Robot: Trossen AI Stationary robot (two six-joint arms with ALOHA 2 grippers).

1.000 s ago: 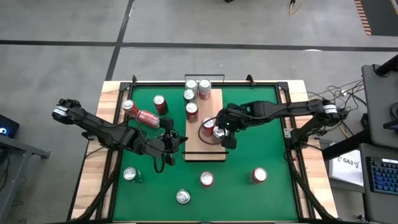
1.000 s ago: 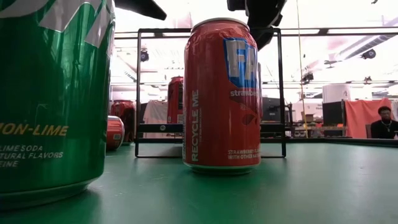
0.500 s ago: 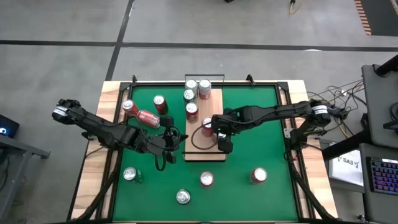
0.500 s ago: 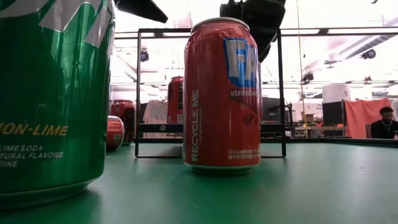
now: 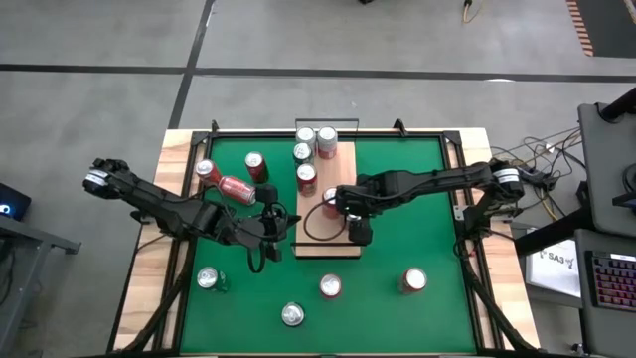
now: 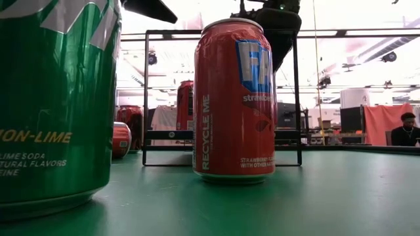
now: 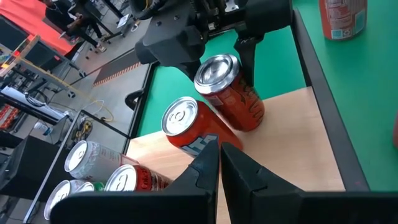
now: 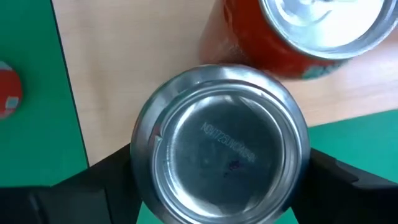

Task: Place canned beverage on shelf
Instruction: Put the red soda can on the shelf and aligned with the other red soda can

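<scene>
The shelf (image 5: 320, 231) is a pale wood board in the middle of the green mat. Several cans stand at its far end (image 5: 305, 149). Nearer the middle a red can (image 7: 239, 102) stands with its domed silver end (image 8: 224, 149) up. My right gripper (image 5: 350, 211) is over it and shut on it. A second red can (image 5: 331, 202) with a pull tab stands right beside it. My left gripper (image 7: 219, 155) is shut and holds nothing, above the shelf's left edge (image 5: 285, 221). My right gripper pinches the red can between its two fingers, one finger (image 8: 109, 171) on each side of its upper wall (image 8: 142, 134). The fingers come steeply from above, slanting from the table's right. The can stands upright on the shelf, close to the board's right edge.
Loose cans stand on the mat near the front edge (image 5: 330, 286), (image 5: 412, 280), (image 5: 292, 314), (image 5: 208, 278). Others stand or lie at the far left (image 5: 236, 187). A red can (image 6: 234, 98) and a green can (image 6: 52, 98) fill the low view. Black rails (image 6: 220, 33) edge the shelf's ends.
My right gripper has come down and a little toward the table's left, over the silver-ended can. That can showed beside the gripper before and is now covered by it in the high view. The cans and my left arm have kept still.
</scene>
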